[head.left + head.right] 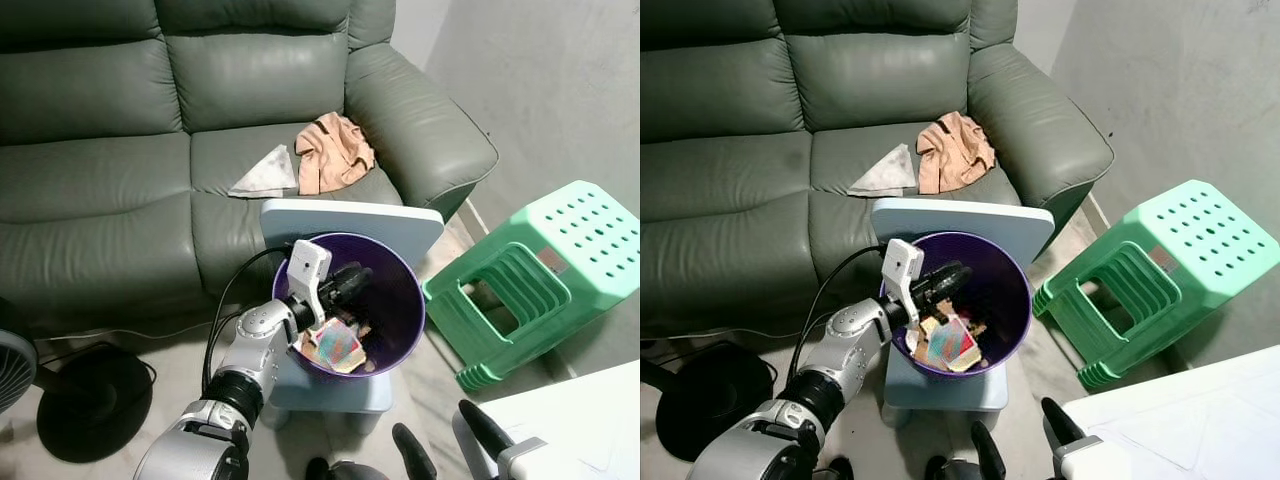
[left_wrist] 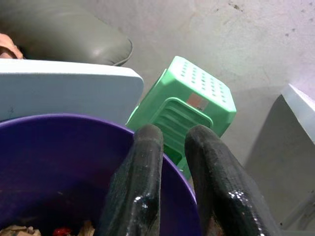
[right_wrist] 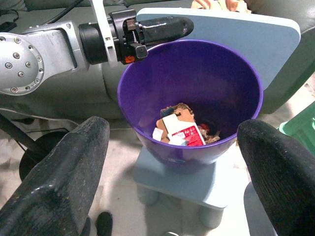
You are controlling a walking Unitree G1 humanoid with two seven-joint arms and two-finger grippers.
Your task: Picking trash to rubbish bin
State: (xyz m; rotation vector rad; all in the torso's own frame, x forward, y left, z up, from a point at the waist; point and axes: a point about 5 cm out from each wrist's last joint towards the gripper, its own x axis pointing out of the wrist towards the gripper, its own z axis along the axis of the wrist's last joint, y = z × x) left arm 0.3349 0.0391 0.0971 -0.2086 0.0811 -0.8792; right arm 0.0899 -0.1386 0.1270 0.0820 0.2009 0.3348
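Presently, from my remote station, these are the particulars:

Left gripper: my left gripper (image 1: 352,280) reaches over the near rim of the purple bin (image 1: 400,330), its black fingers (image 2: 140,196) drawn close with a thin gap between them, pinching nothing that I can see.

Right gripper: my right gripper (image 3: 172,162) hangs low at the front of the scene, its two fingers spread wide to either side of the bin as the wrist camera sees it, empty.

Bin: the bin stands upright on a small pale-blue stool (image 1: 330,395); behind it a pale-blue board (image 1: 400,225) stands on edge against the sofa front.

Trash: a heap of paper and card scraps (image 3: 179,130) lies at the bottom of the bin, a red-and-white carton among them.

Sofa: on the grey-green sofa (image 1: 90,170) seat lie a crumpled peach cloth (image 1: 333,150) and, just beside it, a pale triangular sheet (image 1: 268,173).

Right of bin: a green plastic stool (image 1: 545,275) stands upright by the grey wall, near the bin but apart from it.

Near corner: a white table edge (image 1: 590,420) shows beside my right gripper.

Left of bin: a dark round fan base (image 1: 95,400) sits on the floor, a black cable running from my left arm above it.
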